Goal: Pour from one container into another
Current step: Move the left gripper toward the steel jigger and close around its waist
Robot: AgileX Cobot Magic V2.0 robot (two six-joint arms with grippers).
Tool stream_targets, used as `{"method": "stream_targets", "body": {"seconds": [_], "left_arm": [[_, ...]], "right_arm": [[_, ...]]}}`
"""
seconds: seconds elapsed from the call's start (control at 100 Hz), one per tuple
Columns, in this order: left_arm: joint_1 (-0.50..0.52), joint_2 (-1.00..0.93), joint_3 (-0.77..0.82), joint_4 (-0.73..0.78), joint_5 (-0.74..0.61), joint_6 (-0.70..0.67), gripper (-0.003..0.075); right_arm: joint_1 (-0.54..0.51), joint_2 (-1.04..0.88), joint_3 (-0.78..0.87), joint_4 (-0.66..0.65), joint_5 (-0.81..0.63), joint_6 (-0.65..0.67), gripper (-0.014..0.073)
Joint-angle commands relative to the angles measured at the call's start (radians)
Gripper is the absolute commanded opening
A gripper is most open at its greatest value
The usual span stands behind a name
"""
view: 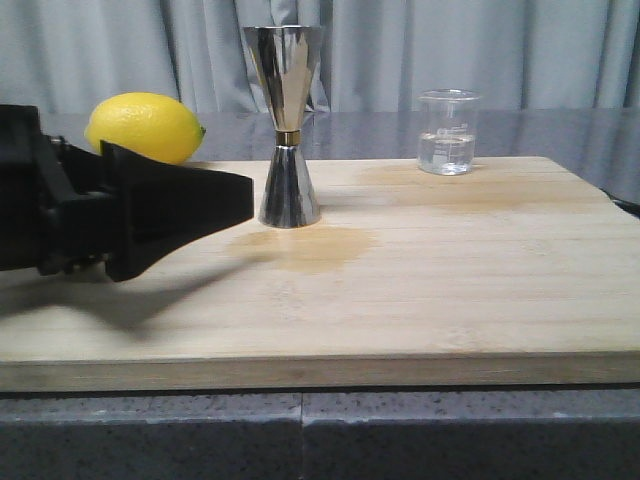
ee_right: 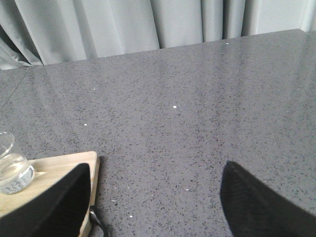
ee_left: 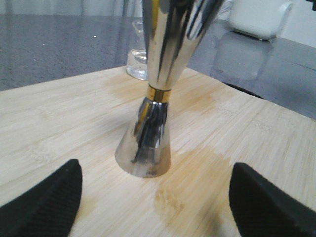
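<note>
A: Where's the beaker (view: pixel 447 131)?

B: Back right of the cutting board (view: pixel 420 290), upright, a little clear liquid in the bottom. Nothing touching it. Well apart from the jigger (view: pixel 287 120).

A: And the jigger?

B: Standing upright near the middle of the board, wide cup up, so it can take a pour. Brass band at the waist shows in the front and left wrist views. A damp-looking darker patch (view: pixel 305 247) on the wood just in front of its base, another faint one near the beaker.

A: Left gripper (ee_left: pixel 155 197)?

B: Low over the board, pointing at the jigger's base. Jaws spread wide, one finger on each side of the wrist frame, the jigger's foot in the gap but further out. No contact that I can see. Holding nothing. My read: it's lined up to steady the jigger, not to lift it.

A: Right gripper (ee_right: pixel 153 197)?

B: Jaws apart as well, empty. Its camera looks over the grey counter (ee_right: pixel 197 108) off the board's corner, with the beaker just at the frame edge. Not in the front view. So it's near the beaker's end but not on it.

A: Anything else?

B: Lemon (view: pixel 144 127) behind the left arm, at the board's back left edge. Out of the pour path. Curtain behind.

A: Status?

B: Pour not started, I'd say. Beaker has to be picked up first.
</note>
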Motion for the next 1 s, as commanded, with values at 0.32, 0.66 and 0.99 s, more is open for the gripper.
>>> {"method": "stream_targets", "body": {"seconds": [0.32, 0.66, 0.99], "left_arm": [[-0.008, 0.005, -0.134, 0.087, -0.215, -0.026, 0.0492], [-0.008, 0.005, -0.199, 0.140, -0.127, -0.038, 0.0491], [-0.008, 0.005, -0.253, 0.157, -0.067, -0.042, 0.0491]], "right_arm": [[-0.003, 0.004, -0.038, -0.016, -0.059, -0.008, 0.0499], [-0.003, 0.004, -0.038, -0.016, -0.059, -0.008, 0.0499], [-0.003, 0.004, -0.038, -0.016, -0.059, -0.008, 0.0499]]}}
